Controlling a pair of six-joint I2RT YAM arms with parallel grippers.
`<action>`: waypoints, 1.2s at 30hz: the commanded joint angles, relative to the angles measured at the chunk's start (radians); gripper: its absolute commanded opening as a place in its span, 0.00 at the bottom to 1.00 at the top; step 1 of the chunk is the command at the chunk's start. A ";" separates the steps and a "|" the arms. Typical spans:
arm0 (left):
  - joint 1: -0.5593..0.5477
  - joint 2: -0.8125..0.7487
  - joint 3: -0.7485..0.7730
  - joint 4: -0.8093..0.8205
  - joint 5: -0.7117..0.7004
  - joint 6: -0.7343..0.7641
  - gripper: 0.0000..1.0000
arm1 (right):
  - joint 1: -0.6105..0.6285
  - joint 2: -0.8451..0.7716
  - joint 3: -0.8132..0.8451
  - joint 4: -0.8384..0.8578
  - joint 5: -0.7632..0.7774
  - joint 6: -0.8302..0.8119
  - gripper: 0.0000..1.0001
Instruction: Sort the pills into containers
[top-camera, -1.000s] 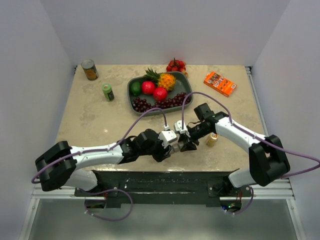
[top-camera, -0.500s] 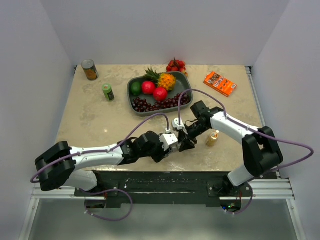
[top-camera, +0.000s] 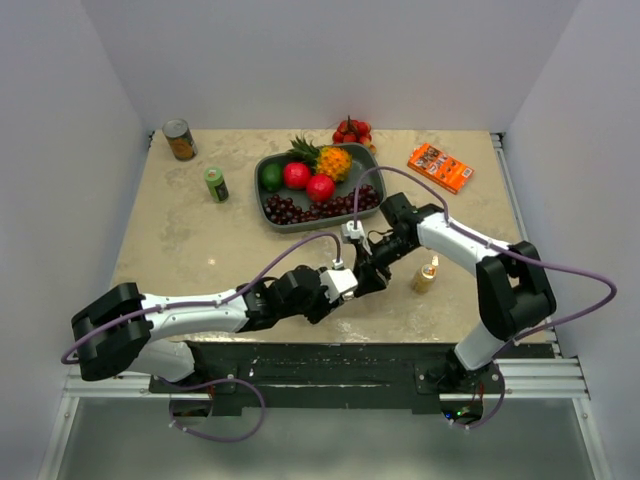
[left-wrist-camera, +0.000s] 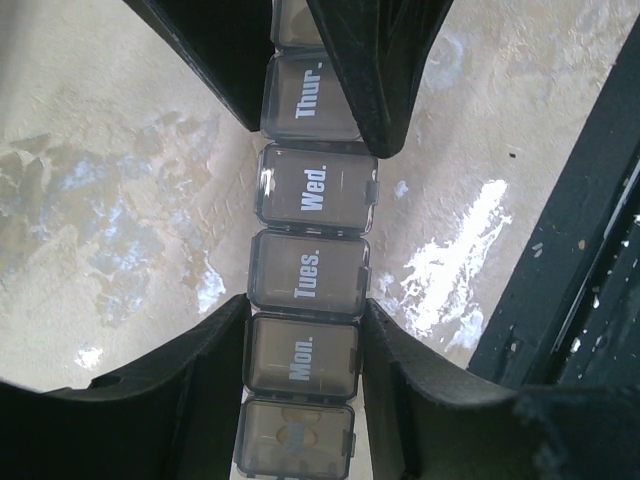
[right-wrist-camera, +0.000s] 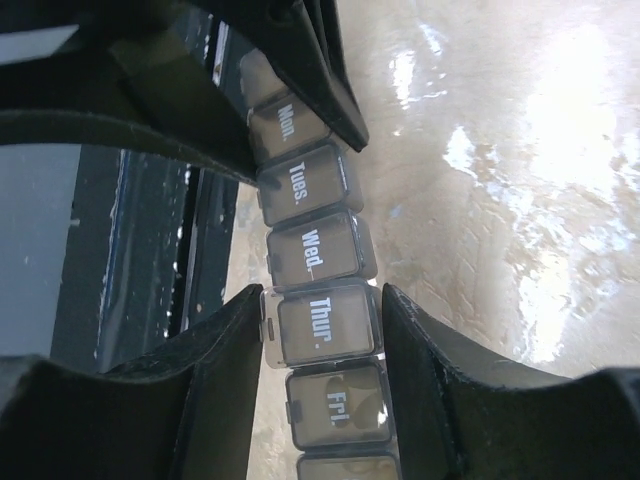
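Dark-grey plastic strip of weekday containers (left-wrist-camera: 312, 200) — steadied, pinched at Mon. by left gripper (left-wrist-camera: 303, 345), at Thur. by right gripper (right-wrist-camera: 322, 330); lids apparently shut — lid-opening needed next.

The containers (left-wrist-camera: 310, 270) are held above the table (left-wrist-camera: 120, 150) — left gripper (left-wrist-camera: 305, 330) astride Mon., right gripper (right-wrist-camera: 322, 318) astride Thur.

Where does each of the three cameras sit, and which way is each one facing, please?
Top external: above and behind the bases, looking down on the table; the left arm and right arm show whole.
Left wrist: on the left arm, looking along the left gripper, which pinches the pill strip at Mon.
Right wrist: on the right arm, looking along the right gripper, pinching at Thur.
Shared: both wrist views show the same strip, Mon. to Thur., with the opposite gripper at the top.
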 joint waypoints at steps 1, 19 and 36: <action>-0.015 0.000 0.002 0.032 0.011 0.026 0.00 | -0.032 -0.089 -0.022 0.180 0.030 0.192 0.51; -0.019 -0.039 0.000 0.051 0.049 0.000 0.00 | -0.049 -0.094 -0.074 0.383 0.189 0.401 0.55; 0.079 0.021 -0.037 0.150 -0.028 0.001 0.00 | -0.285 -0.291 -0.025 0.282 0.051 0.383 0.90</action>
